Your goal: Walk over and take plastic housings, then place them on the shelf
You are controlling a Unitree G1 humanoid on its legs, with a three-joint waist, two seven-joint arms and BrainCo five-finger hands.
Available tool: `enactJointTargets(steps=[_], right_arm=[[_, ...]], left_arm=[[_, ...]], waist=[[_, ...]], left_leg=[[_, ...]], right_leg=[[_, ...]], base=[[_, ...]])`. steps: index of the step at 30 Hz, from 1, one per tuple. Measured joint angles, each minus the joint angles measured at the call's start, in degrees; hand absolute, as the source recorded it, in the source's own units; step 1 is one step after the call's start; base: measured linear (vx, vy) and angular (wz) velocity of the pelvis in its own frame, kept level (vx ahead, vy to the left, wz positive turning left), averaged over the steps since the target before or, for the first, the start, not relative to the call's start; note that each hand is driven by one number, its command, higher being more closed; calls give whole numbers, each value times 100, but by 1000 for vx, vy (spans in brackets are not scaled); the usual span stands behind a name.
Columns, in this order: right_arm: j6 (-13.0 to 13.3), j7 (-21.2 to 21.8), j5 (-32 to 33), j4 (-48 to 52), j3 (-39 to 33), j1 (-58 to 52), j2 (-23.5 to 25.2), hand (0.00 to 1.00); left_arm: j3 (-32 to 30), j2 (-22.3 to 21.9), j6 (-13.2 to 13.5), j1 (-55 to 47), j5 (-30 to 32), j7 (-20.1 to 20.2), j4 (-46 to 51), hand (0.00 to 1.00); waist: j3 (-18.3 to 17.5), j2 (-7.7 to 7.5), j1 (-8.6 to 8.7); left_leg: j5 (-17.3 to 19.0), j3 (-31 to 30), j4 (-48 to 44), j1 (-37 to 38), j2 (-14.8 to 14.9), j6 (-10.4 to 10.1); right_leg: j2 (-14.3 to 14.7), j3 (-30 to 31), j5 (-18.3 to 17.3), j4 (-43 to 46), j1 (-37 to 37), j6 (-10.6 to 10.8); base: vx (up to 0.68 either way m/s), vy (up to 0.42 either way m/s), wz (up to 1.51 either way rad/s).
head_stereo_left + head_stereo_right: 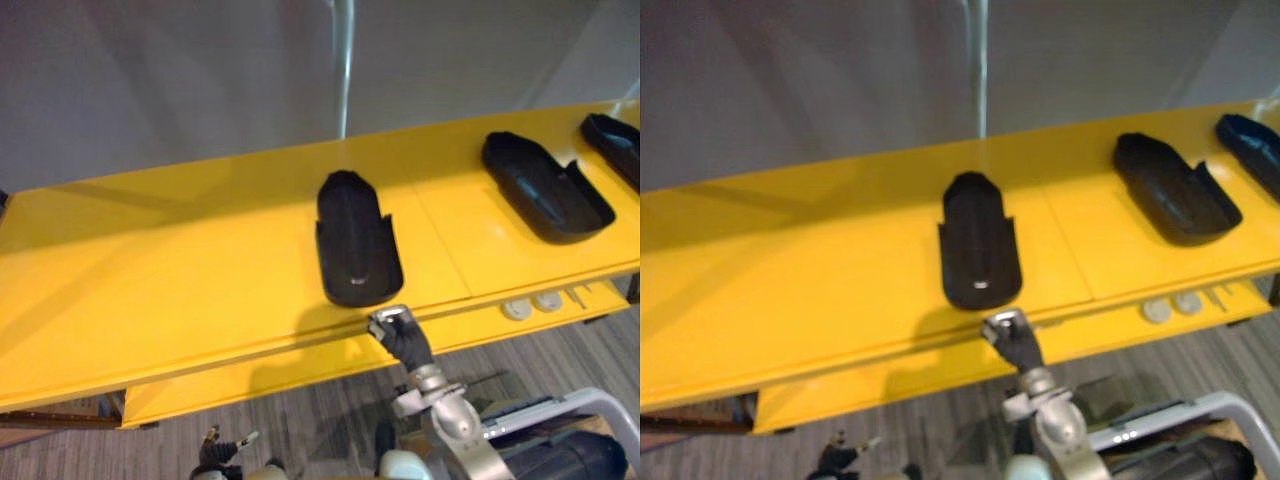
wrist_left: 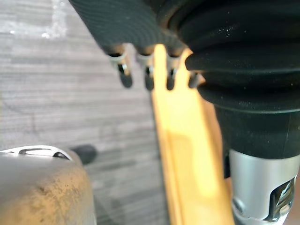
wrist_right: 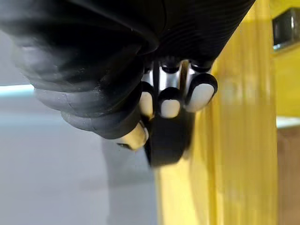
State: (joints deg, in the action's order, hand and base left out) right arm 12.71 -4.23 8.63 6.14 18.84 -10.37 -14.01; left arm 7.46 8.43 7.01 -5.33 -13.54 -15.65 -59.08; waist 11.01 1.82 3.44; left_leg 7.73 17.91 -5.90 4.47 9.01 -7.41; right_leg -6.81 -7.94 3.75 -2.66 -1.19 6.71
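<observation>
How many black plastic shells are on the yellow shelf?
3: a middle shell, a second shell further right, a third shell cut off at the right edge. Others may lie beyond view.

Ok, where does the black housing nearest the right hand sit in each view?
Left eye view: housing at centre, on the shelf, just beyond the right hand.
Right eye view: same spot, centre.
Right wrist view: dark shape, likely the housing, just past the right hand.
Left wrist view: left hand hangs over the floor beside the shelf edge.
Shared landmark: the yellow shelf.
</observation>
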Motion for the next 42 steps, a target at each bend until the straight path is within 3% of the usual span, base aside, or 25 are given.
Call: enactJointTargets(steps=[7,16,34,42], right_arm=[[11,-59,11,-459,-280,342,39,100],[59,-53,75,-1071,-695,763,172,100],[77,-63,70,-1446,-861,999,371,100],[-342,166,162,-1285,-952,1197,354,100]], left_arm=[[-13,-18,-93,-222,11,40,46,0],[-145,-45,-196,-593,111,85,122,0],[-241,-41,-221,-661,291,189,227,0],[-280,-43,-221,-656,286,245,227,0]], waist=[[-53,155,-76],[-91,99,-255],[-96,60,-265],[-91,58,-259]], left_leg=[[-47,-35,17,64,-14,3],[-302,-245,260,71,-48,1],[-455,-359,436,144,-118,26],[-488,-361,440,39,-168,76]], right_leg=[[-9,-47,22,-34,-101,-2],[-8,-277,130,-184,-217,-33],[-57,-420,137,-185,-260,-5],[-126,-482,171,-184,-141,-5]], base=[[-26,-7,2],[-62,-26,12],[-11,1,1],[-26,6,-1]])
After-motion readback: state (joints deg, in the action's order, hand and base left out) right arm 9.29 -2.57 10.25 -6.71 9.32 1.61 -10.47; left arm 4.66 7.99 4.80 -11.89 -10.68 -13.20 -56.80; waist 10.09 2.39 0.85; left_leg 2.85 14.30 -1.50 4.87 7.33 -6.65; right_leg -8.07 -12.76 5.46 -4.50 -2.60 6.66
